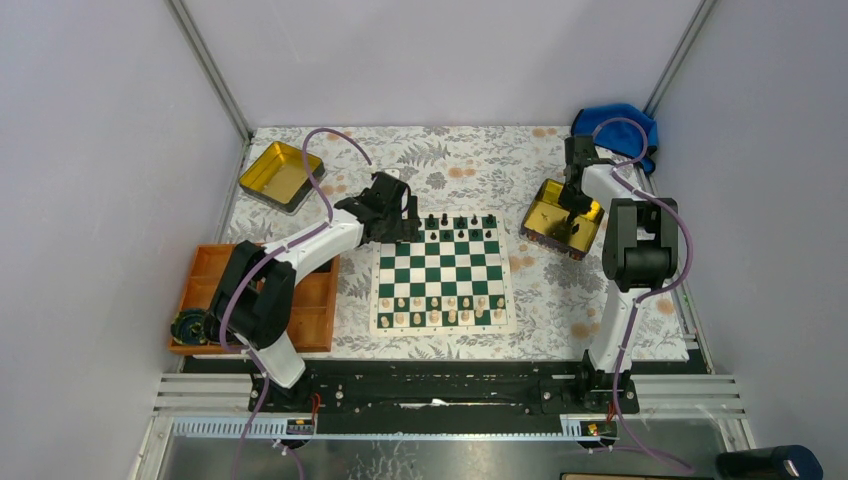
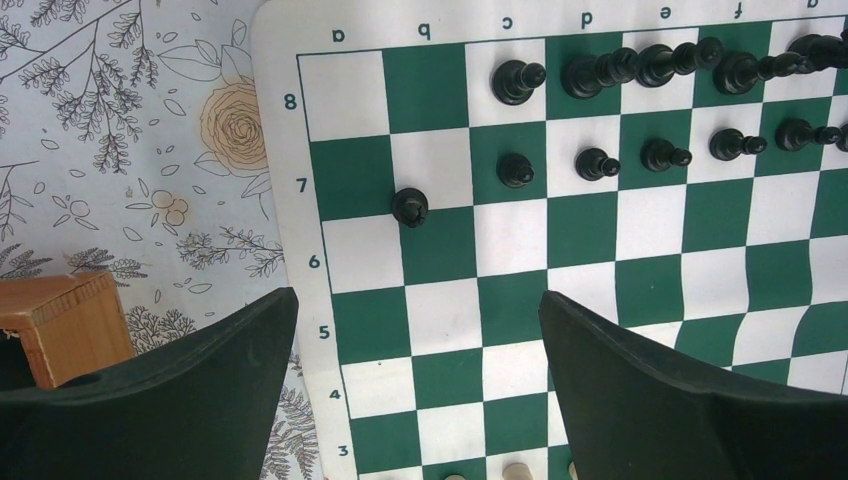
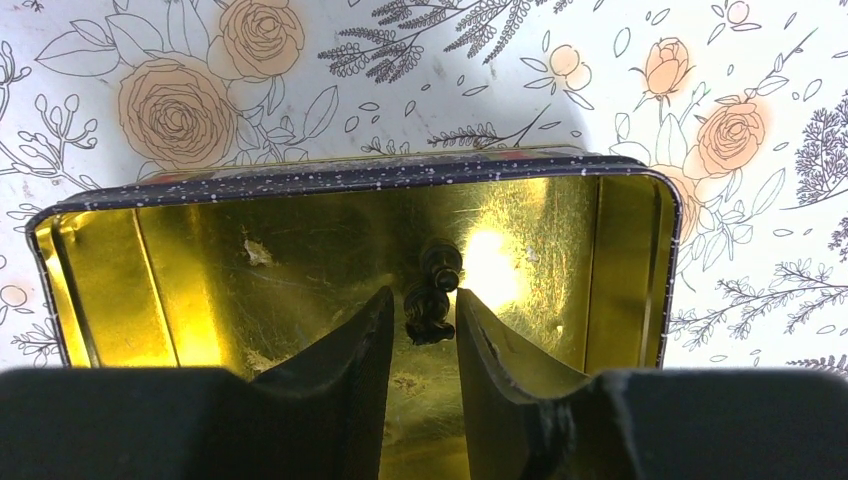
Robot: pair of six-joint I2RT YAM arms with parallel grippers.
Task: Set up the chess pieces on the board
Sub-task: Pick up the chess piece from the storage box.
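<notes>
Left hand (image 2: pixel 418 300) released over board (image 2: pixel 285 150) edge; right hand (image 3: pixel 424 296) flanks chess piece (image 3: pixel 434 278), grip unclear.

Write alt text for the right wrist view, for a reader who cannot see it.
A black chess piece lies inside a gold tin, between the two dark fingers of the right gripper, which stand close on either side of it; whether they pinch it is unclear. The tin rests on a white cloth printed with flowers.
</notes>
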